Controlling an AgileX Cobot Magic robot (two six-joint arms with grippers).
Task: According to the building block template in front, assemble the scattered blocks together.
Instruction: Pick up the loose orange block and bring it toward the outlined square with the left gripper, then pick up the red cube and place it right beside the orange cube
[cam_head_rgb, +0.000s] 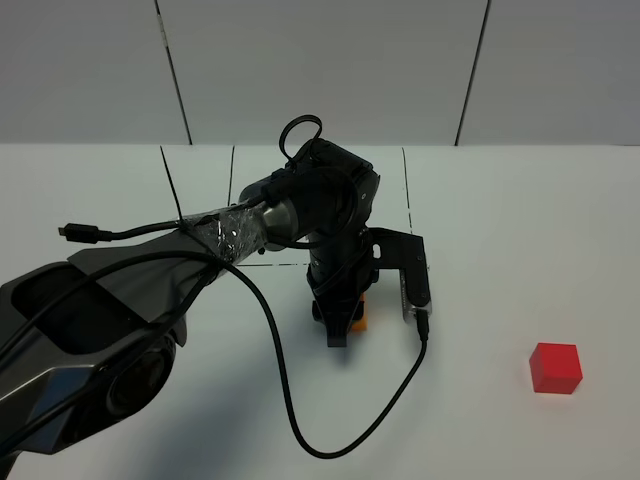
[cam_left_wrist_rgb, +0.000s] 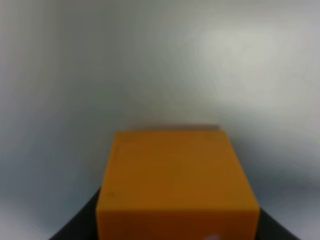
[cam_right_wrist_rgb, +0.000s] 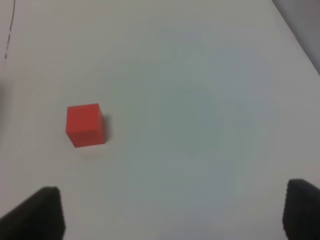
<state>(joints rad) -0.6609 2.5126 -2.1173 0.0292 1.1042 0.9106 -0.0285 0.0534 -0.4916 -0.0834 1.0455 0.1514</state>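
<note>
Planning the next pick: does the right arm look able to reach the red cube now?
Probably yes: the right gripper is open, and the red cube lies alone ahead of it with nothing between.

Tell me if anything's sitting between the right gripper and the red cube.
Nothing visible does. In the right wrist view, only white table surface lies between the open right gripper and the red cube.
</note>
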